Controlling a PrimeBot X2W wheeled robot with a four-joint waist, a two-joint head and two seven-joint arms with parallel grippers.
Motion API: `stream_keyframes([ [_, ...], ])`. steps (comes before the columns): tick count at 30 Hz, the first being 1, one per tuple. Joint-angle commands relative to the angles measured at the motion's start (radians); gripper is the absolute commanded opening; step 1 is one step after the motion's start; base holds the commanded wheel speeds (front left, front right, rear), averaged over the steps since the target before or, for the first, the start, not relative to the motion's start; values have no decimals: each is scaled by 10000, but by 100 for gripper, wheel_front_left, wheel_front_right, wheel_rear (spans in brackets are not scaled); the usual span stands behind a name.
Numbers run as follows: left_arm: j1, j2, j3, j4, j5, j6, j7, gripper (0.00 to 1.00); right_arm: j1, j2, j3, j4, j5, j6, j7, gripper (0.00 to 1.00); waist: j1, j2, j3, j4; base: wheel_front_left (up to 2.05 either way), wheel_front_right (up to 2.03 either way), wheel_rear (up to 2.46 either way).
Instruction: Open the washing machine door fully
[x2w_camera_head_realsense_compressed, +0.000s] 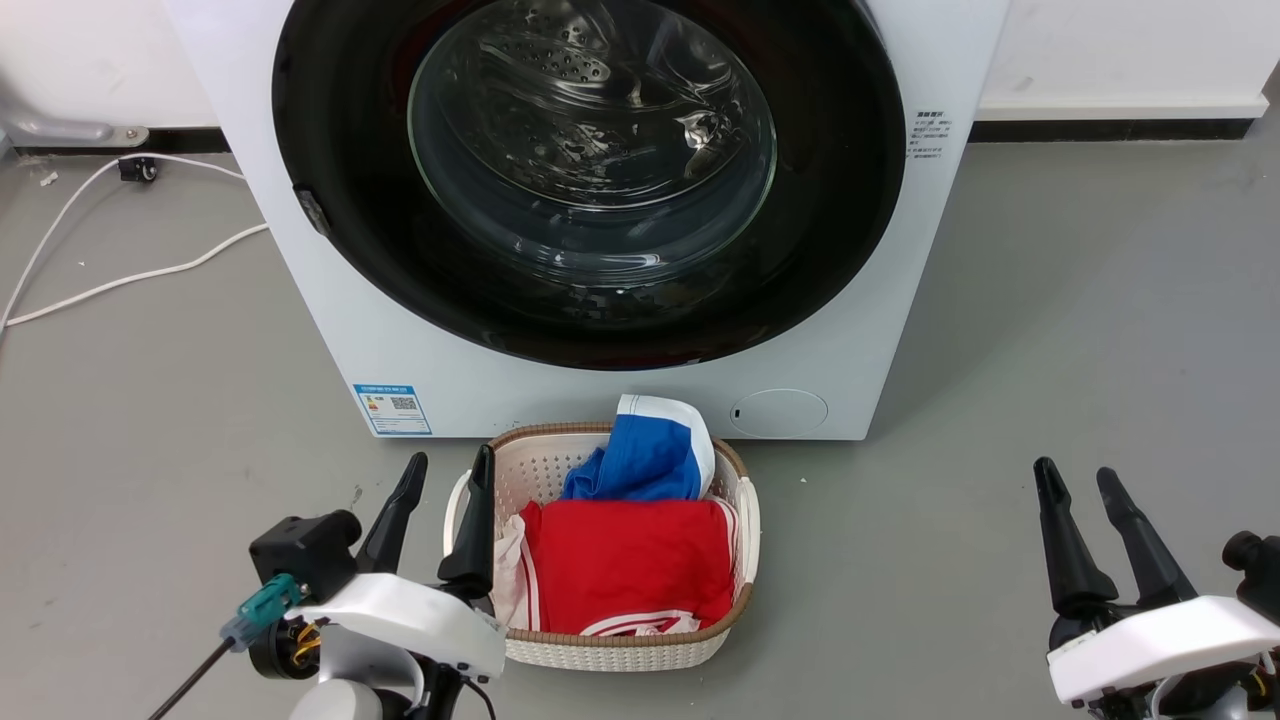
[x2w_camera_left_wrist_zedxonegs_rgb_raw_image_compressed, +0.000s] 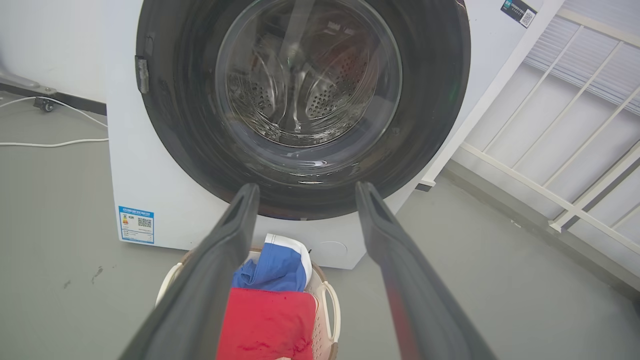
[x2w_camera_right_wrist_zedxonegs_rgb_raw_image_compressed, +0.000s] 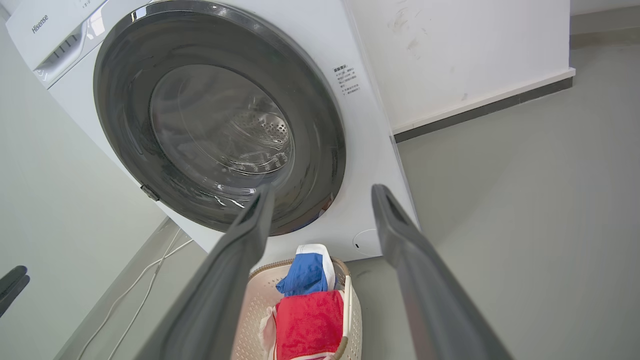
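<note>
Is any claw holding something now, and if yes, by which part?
Nothing is held. The left claw and the right claw are both open, apart from the washing machine door.

I see bright, even indoor light. In the head view, white glints streak the glass of the washing machine door at top centre, and a soft shadow greys the floor at right. Both wrist views bow straight lines near their edges. The fingers of the left gripper look smeared at bottom centre.
</note>
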Motion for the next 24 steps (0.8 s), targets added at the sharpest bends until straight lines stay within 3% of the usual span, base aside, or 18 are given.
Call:
stream_keyframes([
  [1,-230,84,-58,-62,240,30,-97,100,71,12,-16,-189,-274,14,-10,100,-1,0,-4,1,0,0,0],
  [24,-174,154,-297,275,1981,274,-641,100,512,217,-126,-961,-2713,20,128,100,-1,0,-83,4,0,0,0],
])
